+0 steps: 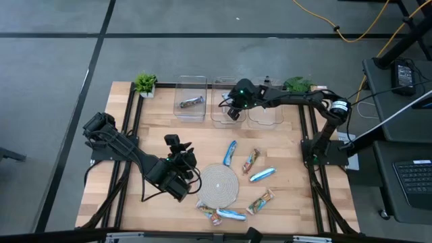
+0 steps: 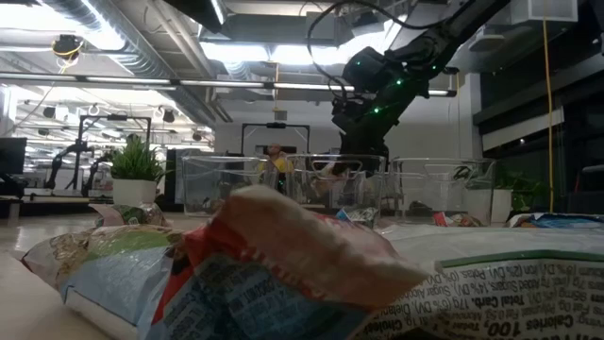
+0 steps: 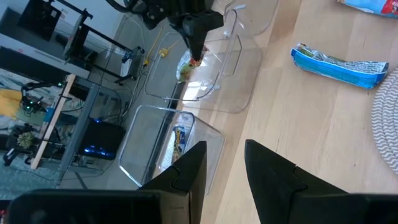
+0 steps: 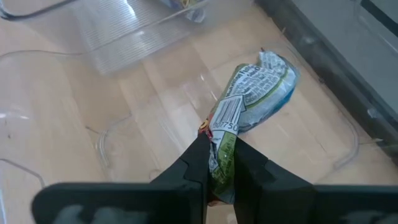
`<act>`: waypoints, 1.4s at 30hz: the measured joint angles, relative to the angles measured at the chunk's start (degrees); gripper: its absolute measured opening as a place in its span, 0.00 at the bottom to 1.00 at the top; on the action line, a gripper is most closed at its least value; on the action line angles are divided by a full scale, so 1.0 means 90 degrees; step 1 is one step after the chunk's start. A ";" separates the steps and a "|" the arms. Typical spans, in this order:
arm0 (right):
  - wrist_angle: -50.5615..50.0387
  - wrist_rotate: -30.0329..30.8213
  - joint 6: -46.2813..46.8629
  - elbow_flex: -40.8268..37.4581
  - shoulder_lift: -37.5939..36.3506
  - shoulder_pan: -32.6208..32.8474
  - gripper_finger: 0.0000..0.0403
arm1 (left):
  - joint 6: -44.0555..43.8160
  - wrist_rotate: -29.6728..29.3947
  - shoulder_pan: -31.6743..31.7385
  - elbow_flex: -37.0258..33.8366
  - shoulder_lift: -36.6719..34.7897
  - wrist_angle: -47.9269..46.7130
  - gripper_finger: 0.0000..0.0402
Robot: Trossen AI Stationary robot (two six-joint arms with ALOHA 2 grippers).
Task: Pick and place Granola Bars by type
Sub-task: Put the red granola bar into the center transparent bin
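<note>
High view: right gripper (image 1: 233, 112) over the middle clear bin (image 1: 226, 102); left gripper (image 1: 182, 164) beside the woven mat (image 1: 220, 185), loose bars (image 1: 261, 174) nearby. Right wrist view: fingers pinched on a green-wrapped bar (image 4: 249, 99). Left wrist view: fingers (image 3: 189, 168) apart, seemingly empty.

held bar (image 4: 249, 93): green and blue foil with a barcode, hanging from one pinched end over the middle clear bin.
grey bar (image 1: 191, 102): lies flat in the left clear bin.
blue bars: one (image 1: 230, 152) above the round mat, one (image 1: 262, 174) to its right, one (image 1: 231, 215) below it.
mixed-colour bars: one (image 1: 251, 160) between the two upper blue bars, one (image 1: 260, 202) lower right, one (image 1: 207, 210) at the mat's lower edge.
</note>
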 joint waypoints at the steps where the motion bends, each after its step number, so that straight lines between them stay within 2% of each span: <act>1: 0.0011 -0.0002 0.0000 0.0000 -0.0002 0.0000 0.12 | 0.0000 0.0002 0.0000 -0.0002 0.0000 0.0000 0.25; 13: 0.0032 -0.0103 0.0121 0.0000 -0.0002 0.0002 0.13 | -0.0056 0.0002 0.0000 0.0000 0.0000 0.0000 0.25; 29: 0.0048 -0.0103 0.0090 0.0000 -0.0010 0.0002 0.36 | -0.0106 0.0002 0.0000 0.0000 0.0000 -0.0001 0.25; 38: 0.0072 -0.0067 -0.0370 0.0117 -0.0108 0.0003 0.37 | -0.0104 0.0010 0.0000 0.0000 0.0000 -0.0010 0.25; 42: -0.0082 -0.0040 -0.0680 0.0250 -0.0244 0.0104 0.37 | 0.0178 0.0235 -0.0012 0.0000 0.0000 -0.0029 0.25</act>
